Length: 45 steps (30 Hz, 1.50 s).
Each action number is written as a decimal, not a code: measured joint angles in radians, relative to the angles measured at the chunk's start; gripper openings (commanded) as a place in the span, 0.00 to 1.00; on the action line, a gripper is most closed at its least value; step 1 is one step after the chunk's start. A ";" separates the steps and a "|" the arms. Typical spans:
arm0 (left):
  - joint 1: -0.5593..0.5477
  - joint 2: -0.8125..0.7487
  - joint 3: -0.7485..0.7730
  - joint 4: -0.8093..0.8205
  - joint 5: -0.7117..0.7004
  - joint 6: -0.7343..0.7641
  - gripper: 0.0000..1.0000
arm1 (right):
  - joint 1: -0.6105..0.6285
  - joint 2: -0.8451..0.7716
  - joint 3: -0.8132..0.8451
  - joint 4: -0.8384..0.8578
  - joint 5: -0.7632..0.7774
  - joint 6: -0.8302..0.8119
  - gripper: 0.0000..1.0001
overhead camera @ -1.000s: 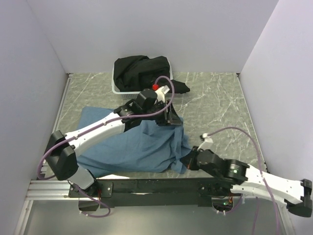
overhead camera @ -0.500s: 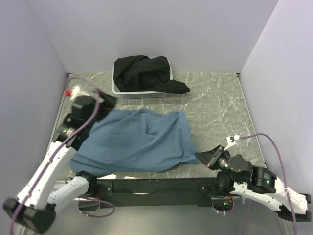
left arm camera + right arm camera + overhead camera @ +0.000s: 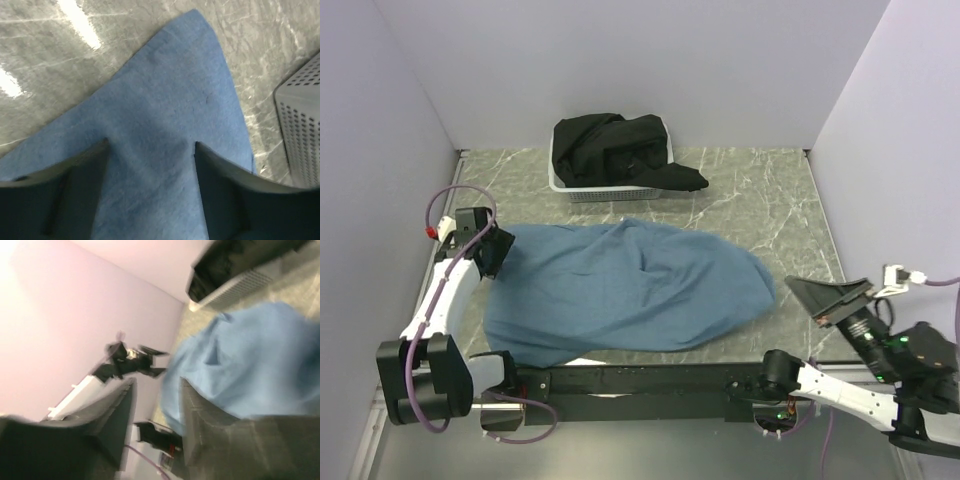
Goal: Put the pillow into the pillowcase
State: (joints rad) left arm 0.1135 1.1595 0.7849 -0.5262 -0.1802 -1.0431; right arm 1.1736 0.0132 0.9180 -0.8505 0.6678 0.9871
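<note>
The large slate-blue fabric pillowcase point(image 3: 630, 290) is seen lying flat, slightly wrinkled, on the grey marbled table point(image 3: 760, 200), so the pillow is judged not to be inside and the insertion step not yet begun. The left gripper point(image 3: 492, 252), at the pillowcase's 9 o'clock corner, and the right gripper point(image 3: 823, 296), apart at 4 o'clock, are both spread wide and empty. Next, the open edge is to be found and drawn over the pillow.

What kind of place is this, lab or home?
Probably a lab test cell: plain lavender walls box in a marble-pattern table, with both arms bolted to a rail at its near edge.
</note>
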 measured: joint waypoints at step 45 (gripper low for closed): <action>-0.100 0.136 -0.209 0.362 0.336 0.007 0.58 | -0.372 1.054 0.040 0.339 -0.549 -0.452 0.00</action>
State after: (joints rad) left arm 0.0132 1.2953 0.5755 -0.1646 0.1555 -1.0363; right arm 0.8021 1.0672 0.9585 -0.5117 0.1192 0.5350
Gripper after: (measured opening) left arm 0.633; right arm 0.009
